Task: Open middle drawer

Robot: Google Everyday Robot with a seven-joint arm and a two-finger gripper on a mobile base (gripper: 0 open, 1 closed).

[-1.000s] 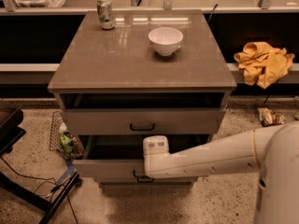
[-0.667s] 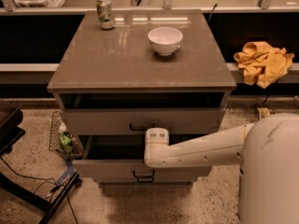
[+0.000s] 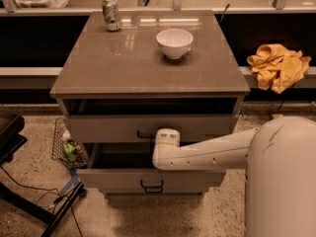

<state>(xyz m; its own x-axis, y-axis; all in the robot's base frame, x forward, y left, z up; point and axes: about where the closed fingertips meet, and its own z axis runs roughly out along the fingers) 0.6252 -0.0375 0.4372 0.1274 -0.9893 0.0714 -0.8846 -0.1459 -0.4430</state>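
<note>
**Arm at the partly opened middle drawer**

Since a second ago, the white arm (image 3: pixel 207 154) has shifted a little, without rising. Its bulky housing now fills more of the near right corner. The drawer fronts, the bowl and the can sit as they did.

Just beyond that housing, the middle drawer (image 3: pixel 113 179) stands pulled partly out of the cabinet. Its dark inside shows behind the front, and nothing touches its black bar handle (image 3: pixel 152 186). The claw (image 3: pixel 167 142) is at the arm's tip, above the open drawer. It sits before the front of the top drawer (image 3: pixel 103 128), just right of that drawer's own handle. It is turned away, so I cannot tell whether it is open or closed.

I cannot tell whether the pull itself is finished, or whether the step in hand is the retreat or drawing the drawer farther out. The next move calls for drawing the arm back toward the near right. It must do so without catching the top drawer's handle or nudging the open drawer back in.

Farther off, the surface (image 3: pixel 98 68) carries a white bowl (image 3: pixel 174 42) at its middle and a can (image 3: pixel 110 14) at the far left. A yellow cloth (image 3: pixel 278 65) lies on the ledge to the far right.
</note>
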